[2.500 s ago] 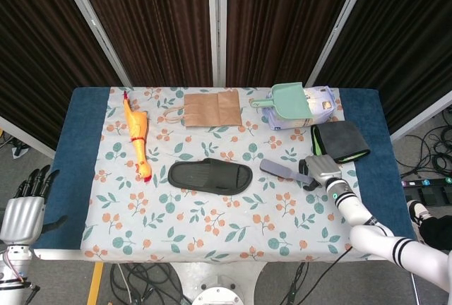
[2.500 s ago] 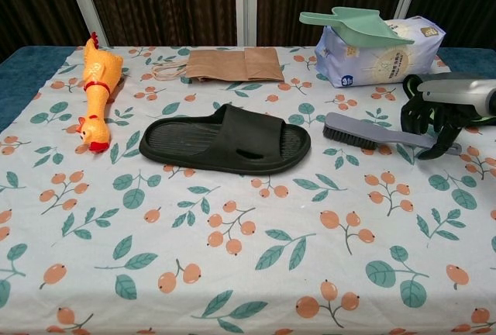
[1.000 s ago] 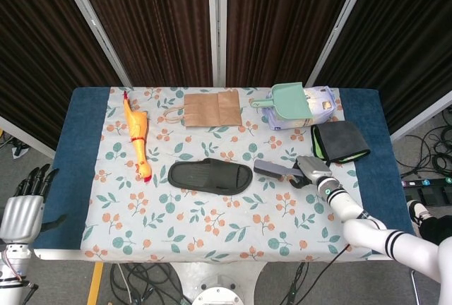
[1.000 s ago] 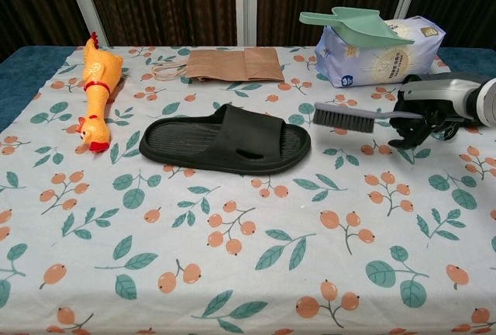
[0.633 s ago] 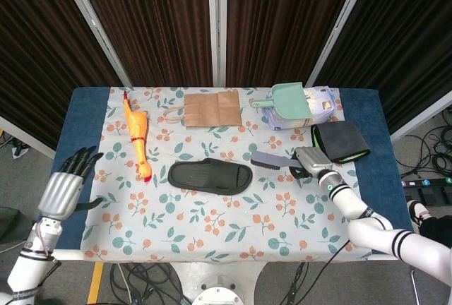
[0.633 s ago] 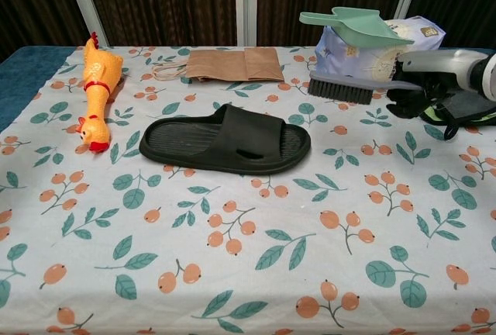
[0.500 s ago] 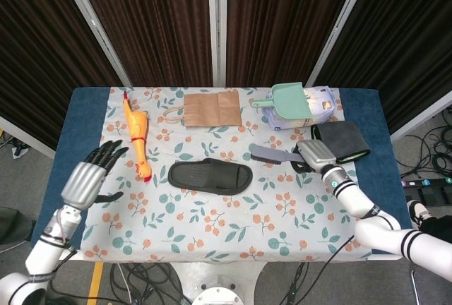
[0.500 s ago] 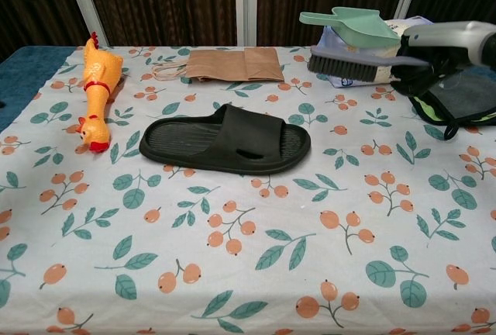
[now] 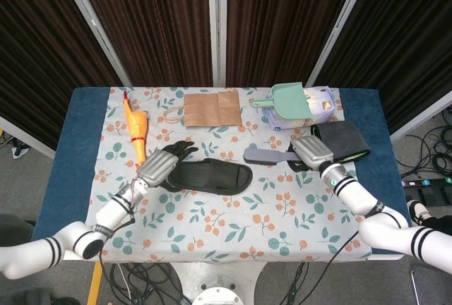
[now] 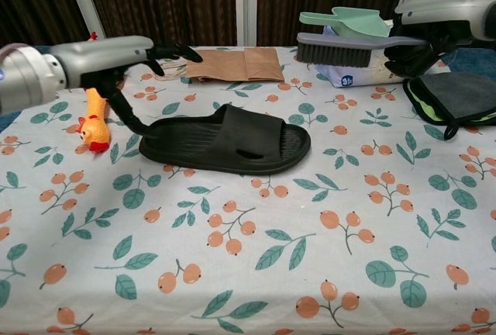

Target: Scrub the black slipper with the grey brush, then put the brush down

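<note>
The black slipper [image 9: 212,176] [image 10: 232,143] lies flat at the table's middle. My right hand [image 9: 311,153] [image 10: 434,29] grips the handle of the grey brush [image 9: 265,155] [image 10: 349,48] and holds it level in the air, bristles down, to the right of the slipper and apart from it. My left hand [image 9: 164,164] [image 10: 132,56] hovers over the slipper's left end with fingers spread and nothing in it. Its thumb reaches down to the slipper's left edge; contact cannot be told.
A yellow rubber chicken [image 9: 134,132] [image 10: 93,110] lies left, partly behind my left hand. At the back are a brown paper bag [image 9: 212,109] [image 10: 232,63] and a green scoop [image 9: 289,99] [image 10: 349,21] on a white packet [image 9: 321,104] [image 10: 360,71]. A grey-green cloth [image 9: 342,141] [image 10: 457,98] lies right.
My right hand took the brush off the table and raised it, shifting it left. My left arm swung in from the table's left edge to above the slipper's left end.
</note>
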Available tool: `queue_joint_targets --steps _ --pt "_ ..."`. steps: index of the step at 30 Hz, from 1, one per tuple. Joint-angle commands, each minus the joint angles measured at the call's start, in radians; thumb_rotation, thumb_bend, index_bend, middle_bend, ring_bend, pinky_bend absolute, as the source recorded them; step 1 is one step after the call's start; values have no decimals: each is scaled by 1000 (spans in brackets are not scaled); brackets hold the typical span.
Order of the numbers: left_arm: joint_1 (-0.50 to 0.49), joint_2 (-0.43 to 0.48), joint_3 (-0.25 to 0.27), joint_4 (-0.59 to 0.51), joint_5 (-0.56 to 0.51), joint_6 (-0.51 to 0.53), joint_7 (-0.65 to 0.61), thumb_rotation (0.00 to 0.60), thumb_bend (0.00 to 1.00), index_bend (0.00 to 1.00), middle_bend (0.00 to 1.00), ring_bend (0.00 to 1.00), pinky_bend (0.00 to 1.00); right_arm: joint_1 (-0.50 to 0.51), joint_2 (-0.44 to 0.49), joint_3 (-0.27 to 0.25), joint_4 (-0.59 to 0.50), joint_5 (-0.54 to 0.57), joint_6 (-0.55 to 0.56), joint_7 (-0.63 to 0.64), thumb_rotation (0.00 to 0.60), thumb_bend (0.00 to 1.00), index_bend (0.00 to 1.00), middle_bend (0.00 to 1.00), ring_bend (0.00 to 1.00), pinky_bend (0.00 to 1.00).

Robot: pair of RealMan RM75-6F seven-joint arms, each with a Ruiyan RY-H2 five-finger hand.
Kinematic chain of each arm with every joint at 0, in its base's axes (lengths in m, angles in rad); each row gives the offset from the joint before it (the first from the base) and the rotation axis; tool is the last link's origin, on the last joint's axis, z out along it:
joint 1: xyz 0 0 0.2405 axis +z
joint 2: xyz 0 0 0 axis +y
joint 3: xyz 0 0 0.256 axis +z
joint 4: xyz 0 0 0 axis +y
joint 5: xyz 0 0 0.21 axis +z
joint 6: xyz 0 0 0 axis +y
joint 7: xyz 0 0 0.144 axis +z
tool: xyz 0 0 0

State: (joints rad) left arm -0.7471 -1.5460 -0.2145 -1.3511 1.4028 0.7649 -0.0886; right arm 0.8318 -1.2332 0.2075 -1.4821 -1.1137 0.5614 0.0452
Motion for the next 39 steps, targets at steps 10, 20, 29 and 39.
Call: queue_joint_targets --steps 10,20,29,39 --pt "-111 -165 18 203 -76 -116 -51 600 30 137 146 48 187 57 -91 -34 27 69 49 -133 600 515 1000 986 1000 1000" --pt "-144 -242 36 326 -97 -140 -43 600 30 222 229 110 190 79 -181 -62 69 86 84 -198 600 521 1000 986 1000 1000" --pt "-149 -256 41 342 -86 -115 -73 600 29 343 337 196 214 96 -341 -76 187 35 147 -252 600 521 1000 986 1000 1000" --pt "-152 -242 47 334 -85 -118 -113 600 29 343 370 220 225 105 -447 -99 320 15 173 -341 600 525 1000 986 1000 1000"
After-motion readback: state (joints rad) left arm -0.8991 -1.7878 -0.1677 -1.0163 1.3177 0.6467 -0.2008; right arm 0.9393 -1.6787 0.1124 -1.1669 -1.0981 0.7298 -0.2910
